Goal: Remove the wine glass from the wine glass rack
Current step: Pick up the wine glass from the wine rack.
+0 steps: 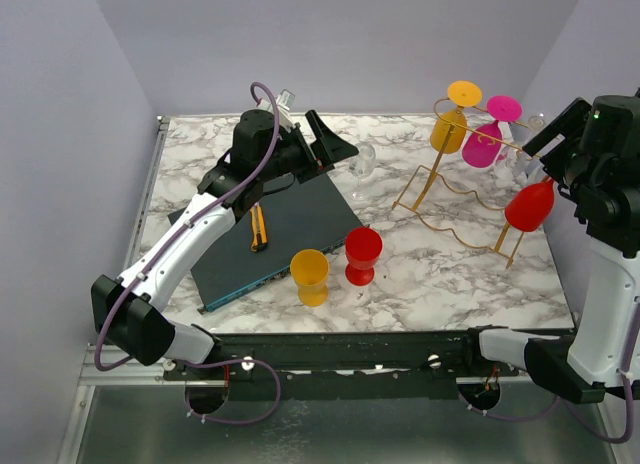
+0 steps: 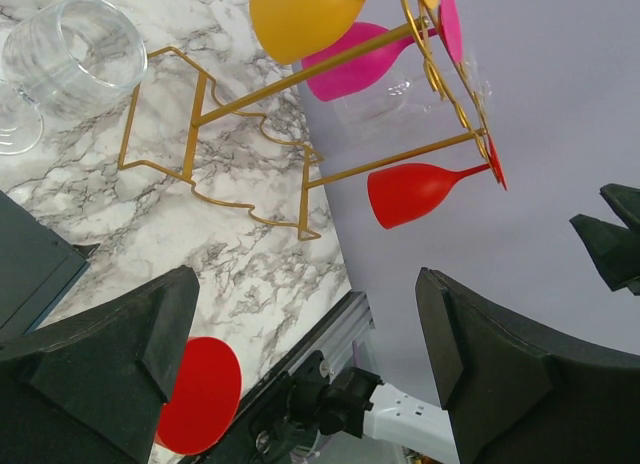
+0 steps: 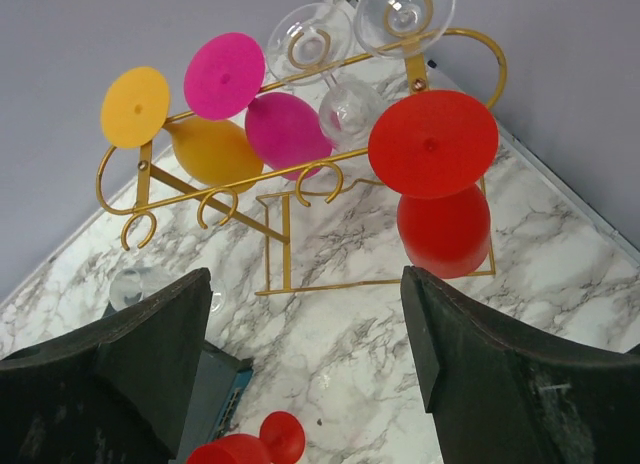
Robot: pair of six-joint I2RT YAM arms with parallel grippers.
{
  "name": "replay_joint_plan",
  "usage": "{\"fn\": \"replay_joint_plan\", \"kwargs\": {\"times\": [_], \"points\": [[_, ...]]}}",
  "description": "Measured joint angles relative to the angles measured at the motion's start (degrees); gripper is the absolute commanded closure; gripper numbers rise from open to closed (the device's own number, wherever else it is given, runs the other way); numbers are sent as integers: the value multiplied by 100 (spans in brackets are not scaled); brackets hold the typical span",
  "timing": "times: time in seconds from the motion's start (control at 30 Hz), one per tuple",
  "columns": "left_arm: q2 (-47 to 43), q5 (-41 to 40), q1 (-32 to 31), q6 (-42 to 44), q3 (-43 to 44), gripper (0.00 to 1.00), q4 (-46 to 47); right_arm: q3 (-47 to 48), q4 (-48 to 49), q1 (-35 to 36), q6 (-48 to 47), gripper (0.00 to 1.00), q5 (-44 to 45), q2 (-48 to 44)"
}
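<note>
Gold rack (image 3: 286,254) w/ red wine glass (image 3: 437,184) hanging; right hand (image 3: 305,314) spread, near.

Bright, even, diffuse light; faint soft shadows; mostly sharp focus.

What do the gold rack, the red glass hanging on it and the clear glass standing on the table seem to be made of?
The wine glass rack: thin metal wire, shiny gold finish; slim bent rails catch highlights. The red wine glass: opaque, matte, no reflections; probably plastic or coated glass. The clear glass: transparent with bright rim glints; glass or clear plastic, cannot tell.
</note>
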Motion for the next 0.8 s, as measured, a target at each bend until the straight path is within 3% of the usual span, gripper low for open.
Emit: {"fn": "replay_joint_plan", "kwargs": {"times": [0.63,0.8], "points": [[-149,181,-26,9,-262,1,503,-376,-332,-17,850,15,319,125],[-149,260,-28,-33,-282,1,584,-1106,-295,-48,1156,15,487,-9]]}}
